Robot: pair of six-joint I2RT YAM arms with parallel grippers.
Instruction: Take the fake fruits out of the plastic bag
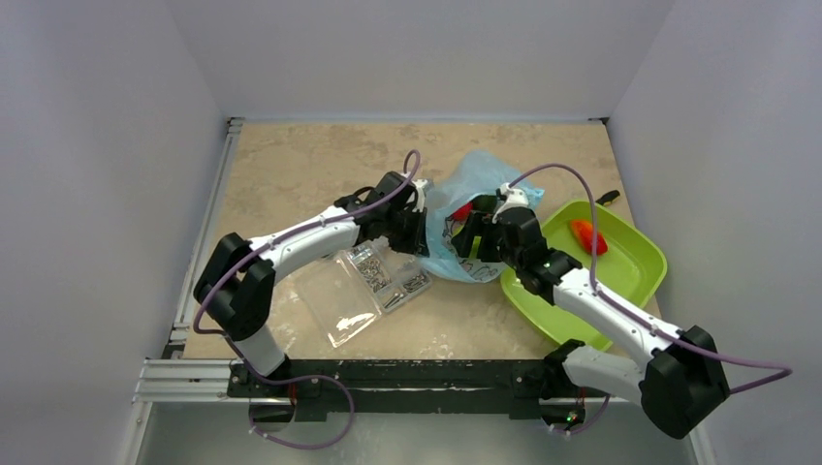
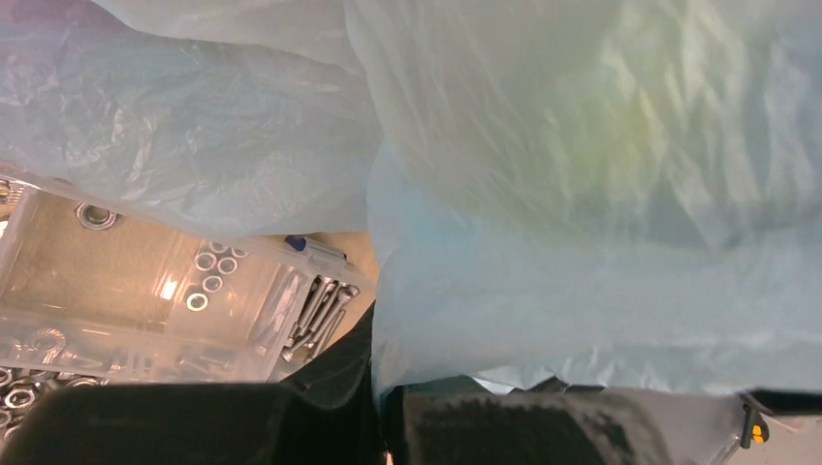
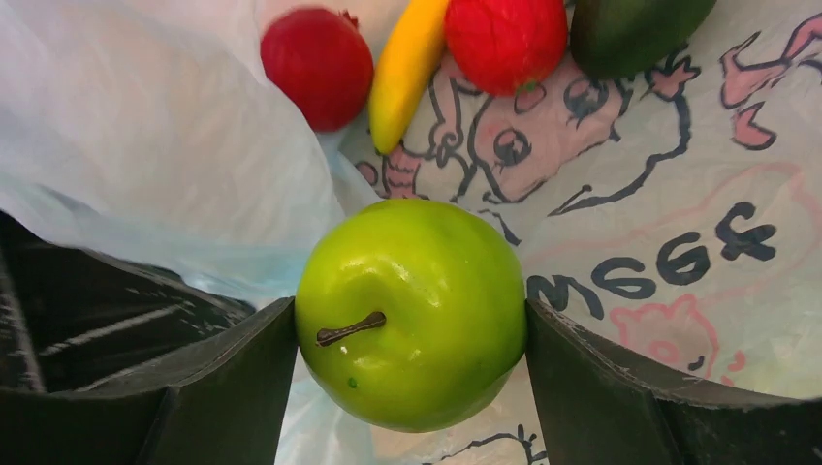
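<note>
Right gripper [image 3: 412,325] clamping green apple [image 3: 412,310] inside plastic bag [image 1: 475,174] mid-table, left gripper [image 2: 378,412] pinched shut on bag's edge, clear box [image 1: 354,291] just left, green tray [image 1: 635,262] right, 2 white walls [image 1: 97,145] flanking, marbled tabletop [image 1: 310,165] bare at the far side.

The clear box [image 1: 363,291] and green tray [image 1: 635,266] flank the plastic bag [image 1: 475,174].

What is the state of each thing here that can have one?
left tool, shut on the edge of the plastic bag.
right tool, shut on the green apple.
plastic bag, open, fruits inside.
green apple, gripped, inside the bag.
banana, loose in the bag.
orange-red fruit, lying in the lime-green tray.
clear compartment box, lid appears open.
</note>
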